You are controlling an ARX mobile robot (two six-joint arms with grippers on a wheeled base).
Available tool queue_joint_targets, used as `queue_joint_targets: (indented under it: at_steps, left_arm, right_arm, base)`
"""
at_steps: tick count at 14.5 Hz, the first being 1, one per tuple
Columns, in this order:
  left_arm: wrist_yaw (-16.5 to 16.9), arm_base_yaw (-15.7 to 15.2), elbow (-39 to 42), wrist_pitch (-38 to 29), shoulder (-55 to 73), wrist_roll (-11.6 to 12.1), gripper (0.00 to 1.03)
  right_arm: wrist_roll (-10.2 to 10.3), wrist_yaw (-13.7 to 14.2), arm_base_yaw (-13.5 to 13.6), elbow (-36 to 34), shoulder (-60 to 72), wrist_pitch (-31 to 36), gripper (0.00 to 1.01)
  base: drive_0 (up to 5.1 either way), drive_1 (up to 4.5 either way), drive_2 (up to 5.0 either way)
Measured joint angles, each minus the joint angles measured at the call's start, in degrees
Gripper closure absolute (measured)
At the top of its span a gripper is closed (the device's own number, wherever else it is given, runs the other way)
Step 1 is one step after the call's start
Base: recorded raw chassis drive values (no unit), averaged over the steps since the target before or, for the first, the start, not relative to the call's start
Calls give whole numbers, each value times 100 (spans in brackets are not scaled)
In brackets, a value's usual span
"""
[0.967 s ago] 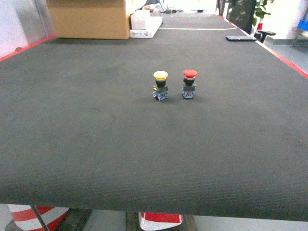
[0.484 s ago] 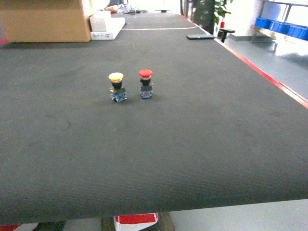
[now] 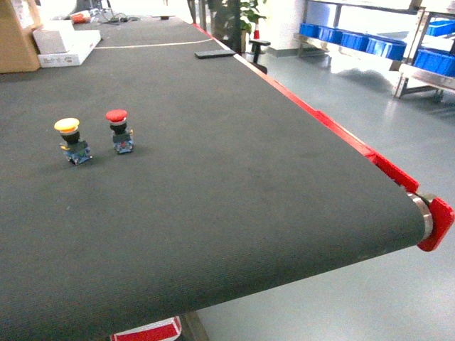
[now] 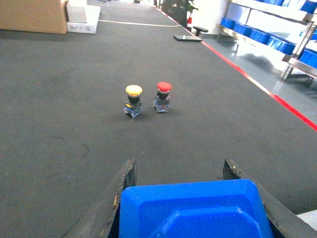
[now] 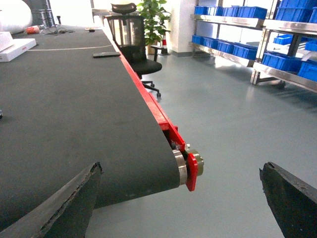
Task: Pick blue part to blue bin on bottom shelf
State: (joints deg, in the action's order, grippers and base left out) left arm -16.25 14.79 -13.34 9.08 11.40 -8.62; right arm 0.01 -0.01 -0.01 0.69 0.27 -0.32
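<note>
The left gripper (image 4: 181,198) is clamping the blue part (image 4: 193,210), filling six o'clock of its wrist view. The right gripper (image 5: 181,198) is hanging wide, empty. The pickup looks done; delivery is remaining. Blue bins (image 3: 387,47) are waiting on racks at two o'clock, well apart across the floor.

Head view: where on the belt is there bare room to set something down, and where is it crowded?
The black belt is bare from the red-capped push-button across to the red edge rail, and along the whole near end. The only cluster nearby is that button beside the yellow-capped push-button, at the left. The far left corner holds a white box.
</note>
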Motion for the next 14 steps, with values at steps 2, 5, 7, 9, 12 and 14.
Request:
queue_joint_targets:
  at_steps: [2, 5, 7, 9, 12, 14]
  left_arm:
    - [0, 0, 0, -2, 2, 0, 59]
    - [0, 0, 0, -2, 0, 0, 59]
    - [-2, 0, 0, -2, 2, 0, 59]
    - [0, 0, 0, -2, 0, 0, 59]
    - [0, 0, 0, -4, 0, 2, 59]
    - [-2, 0, 0, -2, 0, 0, 59]
  right_arm:
    - [2, 0, 0, 0, 0, 0, 3]
    - [0, 0, 0, 0, 0, 4, 3]
    - [0, 0, 0, 0, 0, 2, 3]
    - [2, 0, 0, 0, 0, 2, 3]
    - [0, 0, 0, 0, 0, 0, 3]
    - [0, 0, 0, 0, 0, 2, 3]
  base:
    - [-161, -161, -161]
    - [-161, -161, -161]
    - [-161, -161, -161]
    - [-159, -159, -159]
    - [-159, -159, -159]
    - [-159, -159, -159]
